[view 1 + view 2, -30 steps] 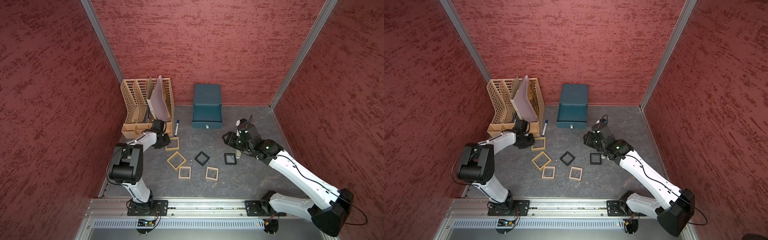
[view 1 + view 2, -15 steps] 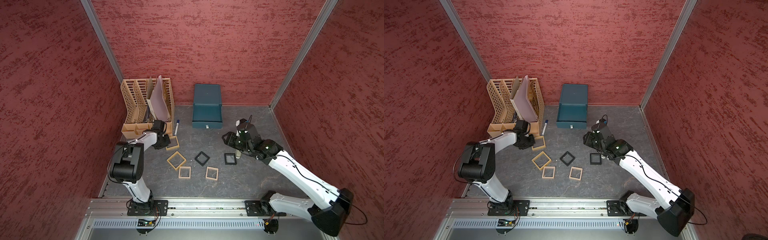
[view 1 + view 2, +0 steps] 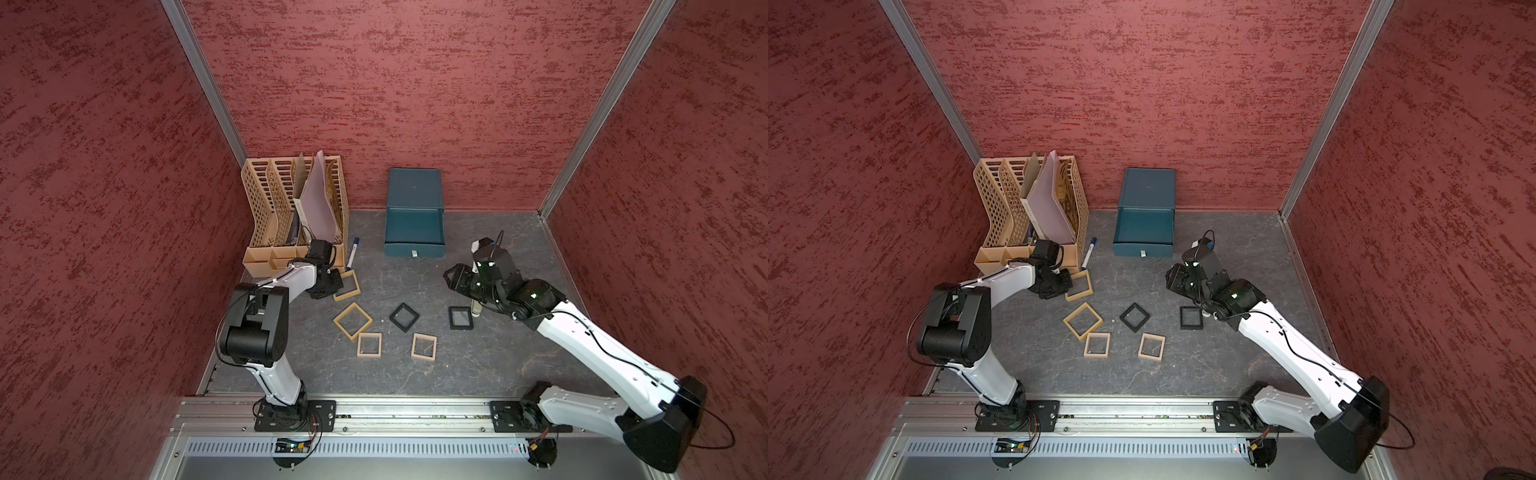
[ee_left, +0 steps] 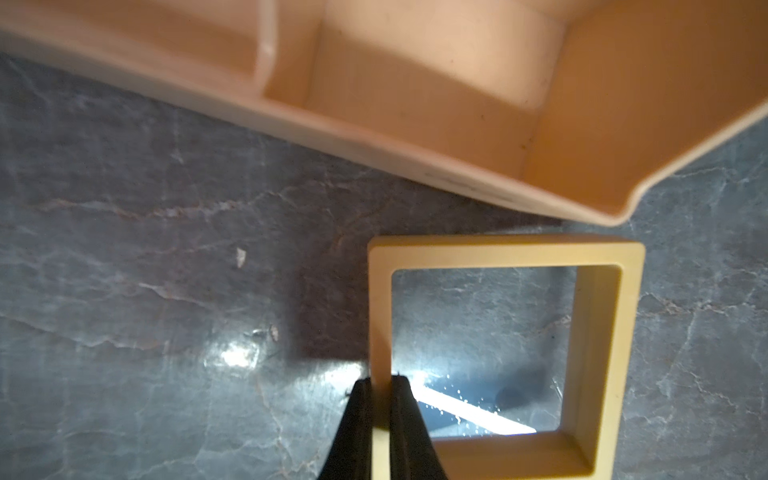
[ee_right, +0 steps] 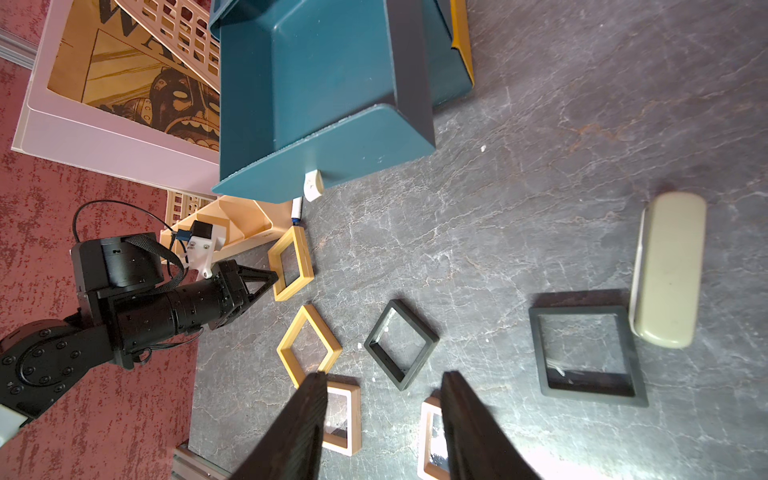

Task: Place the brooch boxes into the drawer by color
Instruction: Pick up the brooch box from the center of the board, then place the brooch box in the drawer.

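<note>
Left pincer (image 4: 380,386) has snapped closed over the last second. It's now pinching one side rail of the mustard-tan square brooch box with the clear window (image 4: 498,251), lower right in the left wrist view, just beside the tan slotted file rack (image 4: 415,104). Makes sense: it's a thin flat frame on the grey marbled surface (image 4: 124,291), so a rail is the easy grab. Dark teal drawer chest (image 3: 413,187) sits upper centre in a top view with one drawer pulled out, presumably waiting for this colour. Right pincer (image 5: 384,376) hangs half-spread and empty, seemingly keeping clear.

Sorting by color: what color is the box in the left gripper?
Mustard-tan box; clearest in the left wrist view.
</note>
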`<state>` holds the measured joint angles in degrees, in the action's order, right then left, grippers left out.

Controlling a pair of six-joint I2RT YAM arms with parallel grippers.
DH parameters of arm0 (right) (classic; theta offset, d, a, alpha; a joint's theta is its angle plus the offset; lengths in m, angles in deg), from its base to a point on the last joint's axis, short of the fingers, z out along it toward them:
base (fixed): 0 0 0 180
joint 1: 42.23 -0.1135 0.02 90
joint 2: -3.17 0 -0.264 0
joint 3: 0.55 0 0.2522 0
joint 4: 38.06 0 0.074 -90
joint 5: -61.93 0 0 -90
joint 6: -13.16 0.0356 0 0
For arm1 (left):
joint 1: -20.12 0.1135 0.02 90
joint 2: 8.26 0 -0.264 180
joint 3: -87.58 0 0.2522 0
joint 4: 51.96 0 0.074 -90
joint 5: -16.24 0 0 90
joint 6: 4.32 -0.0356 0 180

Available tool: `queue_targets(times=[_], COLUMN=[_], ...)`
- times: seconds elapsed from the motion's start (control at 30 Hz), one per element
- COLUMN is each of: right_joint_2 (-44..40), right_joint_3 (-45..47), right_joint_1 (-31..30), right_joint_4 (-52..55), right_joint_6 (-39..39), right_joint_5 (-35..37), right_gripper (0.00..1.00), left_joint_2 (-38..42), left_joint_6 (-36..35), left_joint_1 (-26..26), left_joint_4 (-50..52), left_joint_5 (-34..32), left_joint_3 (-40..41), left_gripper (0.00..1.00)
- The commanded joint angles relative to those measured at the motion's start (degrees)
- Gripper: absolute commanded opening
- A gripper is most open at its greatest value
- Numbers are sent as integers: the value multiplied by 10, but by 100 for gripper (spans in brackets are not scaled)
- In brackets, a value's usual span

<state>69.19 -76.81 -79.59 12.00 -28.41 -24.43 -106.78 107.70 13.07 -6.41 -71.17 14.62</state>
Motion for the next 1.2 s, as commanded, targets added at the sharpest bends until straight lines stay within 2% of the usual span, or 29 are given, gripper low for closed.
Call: queue_targets(times=[0.0, 0.23, 0.47, 0.7, 1.03, 1.17], right_joint_2=[-18, -43, -59, -67, -65, -62], right_joint_3=[2, 6, 0, 1, 3, 10], right_joint_1=[-7, -6, -7, -7, -7, -7], right_joint_4=[6, 3, 6, 6, 4, -14], right_joint_6=[8, 4, -17, -15, -18, -44], right_joint_5=[32, 51, 60, 59, 45, 26], right_gripper=[49, 49, 50, 50, 50, 50], left_joint_2=[36, 147, 177, 125, -24, -81], left_joint_6=[-5, 25, 16, 0, -30, -27], left_joint_1=[-21, -62, -78, -99, -126, -145], left_joint_4=[47, 124, 224, 297, 370, 392], left_joint_5=[-2, -10, -15, -16, 25, 34], left_joint_3=[-14, -28, -150, -338, -587, -676], left_gripper=[0, 0, 0, 0, 0, 0])
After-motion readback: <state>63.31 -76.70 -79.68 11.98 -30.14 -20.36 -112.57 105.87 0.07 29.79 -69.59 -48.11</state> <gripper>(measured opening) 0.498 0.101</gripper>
